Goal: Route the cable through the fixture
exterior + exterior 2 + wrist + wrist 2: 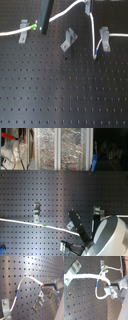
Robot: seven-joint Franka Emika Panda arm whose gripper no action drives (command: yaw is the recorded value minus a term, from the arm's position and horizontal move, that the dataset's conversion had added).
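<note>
The white cable (pixel 60 15) runs from the first exterior view's left through the left clip, where its green band (pixel 34 27) lies, and rises to my gripper (pixel 89 6) at the top edge. From there it hangs in a loop down to its blue band (pixel 95 51) and on to the right clip. The fixture (pixel 69 40), a grey diagonal clip, stands empty between the two, below and left of the gripper. In the first wrist view my gripper (pixel 45 285) is shut on the cable (pixel 27 279), above the fixture (pixel 39 302). The second wrist view shows the blue band (pixel 97 283).
The left grey clip (pixel 23 31) and the right grey clip (pixel 104 39) stand squarely on the black pegboard (pixel 60 95). A dark bar (pixel 46 15) slants over the cable near the green band. The white arm (pixel 107 238) fills the second exterior view's lower right.
</note>
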